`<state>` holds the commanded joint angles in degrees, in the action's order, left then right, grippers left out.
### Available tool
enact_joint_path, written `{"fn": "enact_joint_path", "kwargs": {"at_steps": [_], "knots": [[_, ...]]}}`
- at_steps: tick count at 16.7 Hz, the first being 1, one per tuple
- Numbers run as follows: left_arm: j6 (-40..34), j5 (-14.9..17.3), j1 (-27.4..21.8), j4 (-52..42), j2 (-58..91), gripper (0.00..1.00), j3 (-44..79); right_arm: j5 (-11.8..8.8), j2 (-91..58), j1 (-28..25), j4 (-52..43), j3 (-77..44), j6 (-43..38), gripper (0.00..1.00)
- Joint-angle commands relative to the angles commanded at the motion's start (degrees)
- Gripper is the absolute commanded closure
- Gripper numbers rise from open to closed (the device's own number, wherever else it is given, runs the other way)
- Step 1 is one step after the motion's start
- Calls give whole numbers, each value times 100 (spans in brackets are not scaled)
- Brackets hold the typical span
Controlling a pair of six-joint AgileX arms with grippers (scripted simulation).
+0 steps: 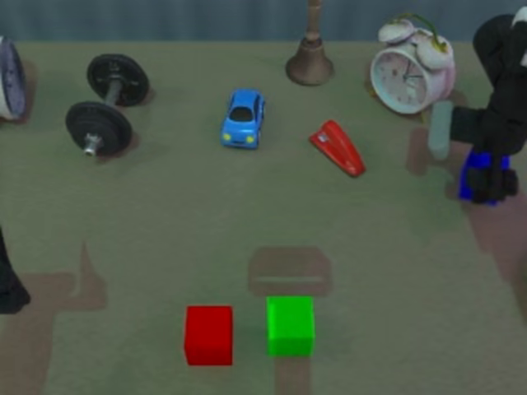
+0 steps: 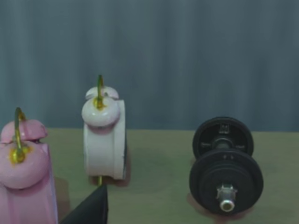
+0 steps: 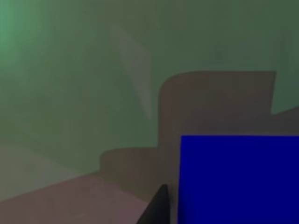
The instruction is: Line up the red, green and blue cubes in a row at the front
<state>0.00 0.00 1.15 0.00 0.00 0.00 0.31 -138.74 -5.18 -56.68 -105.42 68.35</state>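
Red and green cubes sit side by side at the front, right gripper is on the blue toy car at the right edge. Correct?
Not quite. The right gripper is on the blue cube, per the top view. The blue toy car sits untouched mid-table. Red cube and green cube are at the front as stated.

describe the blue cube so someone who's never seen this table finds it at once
Start at the pink alarm clock at the table's back right. Just in front of it, the right gripper straddles the blue cube. It is plain and deep blue, unlike the blue toy car with yellow headlights.

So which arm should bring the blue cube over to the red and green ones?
The right arm, probably: its gripper is already around the blue cube at the table's right edge, while the left arm sits parked at the far left.
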Motion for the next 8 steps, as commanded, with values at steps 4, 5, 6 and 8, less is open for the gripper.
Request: {"fn": "enact_joint_path", "kwargs": {"at_steps": [4, 5, 6, 8], "knots": [[0, 0, 0, 0, 0, 0, 0, 0, 0, 0, 0, 0, 0, 90], [0, 0, 0, 0, 0, 0, 0, 0, 0, 0, 0, 0, 0, 98], [0, 0, 0, 0, 0, 0, 0, 0, 0, 0, 0, 0, 0, 100], [0, 0, 0, 0, 0, 0, 0, 0, 0, 0, 0, 0, 0, 100]]}}
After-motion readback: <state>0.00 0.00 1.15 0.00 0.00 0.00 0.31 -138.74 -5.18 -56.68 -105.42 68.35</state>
